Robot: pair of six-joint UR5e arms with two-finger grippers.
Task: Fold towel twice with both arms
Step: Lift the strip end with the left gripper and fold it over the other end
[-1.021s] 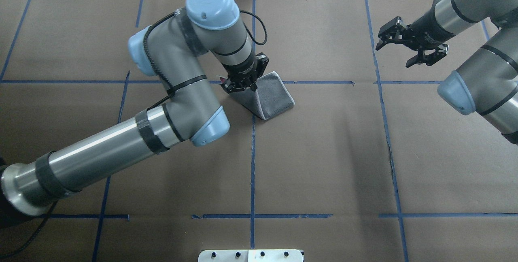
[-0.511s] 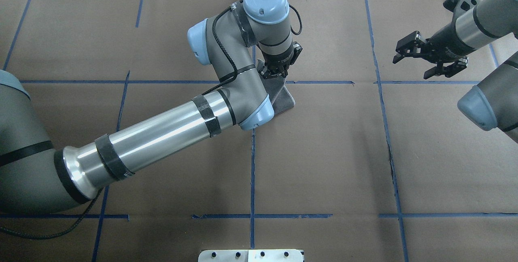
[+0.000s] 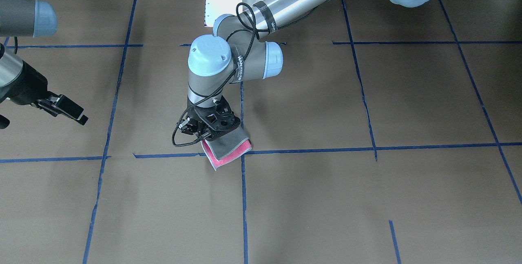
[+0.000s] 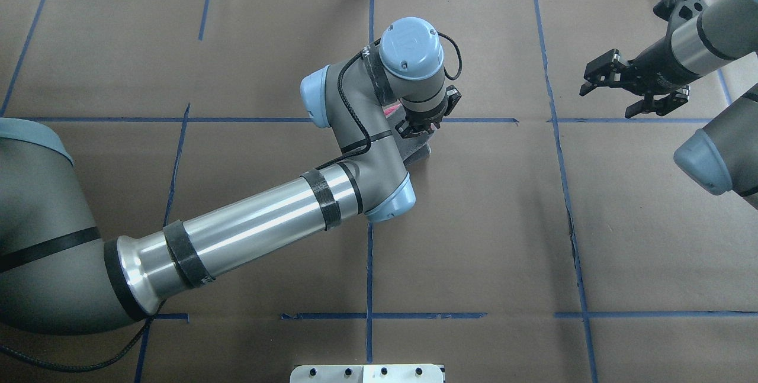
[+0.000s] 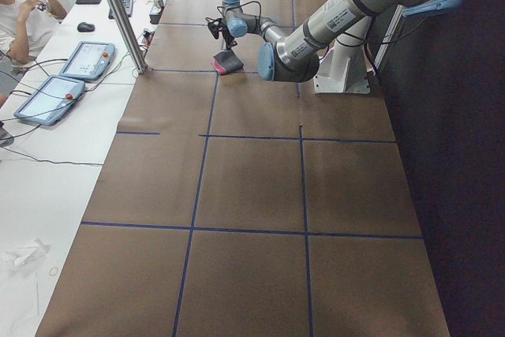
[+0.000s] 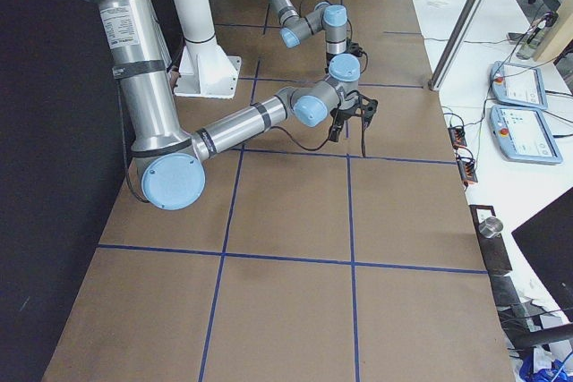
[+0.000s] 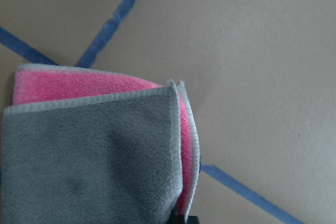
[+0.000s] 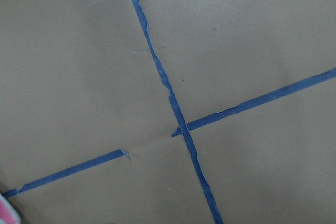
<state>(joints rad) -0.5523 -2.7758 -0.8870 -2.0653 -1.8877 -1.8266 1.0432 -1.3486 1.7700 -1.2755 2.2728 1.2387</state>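
Near the centre tape cross (image 3: 244, 158), my left gripper (image 4: 417, 131) pinches the towel (image 3: 228, 147), grey flap laid over pink, so I judge the second fold is closing. My right gripper (image 4: 607, 102) hangs wide open at the towel's 2 o'clock overhead; next, left should let go and lift clean

Brown tbl (image 4: 474, 241) w/ blue tape grid (image 4: 369, 253); white side bench (image 5: 39, 195).
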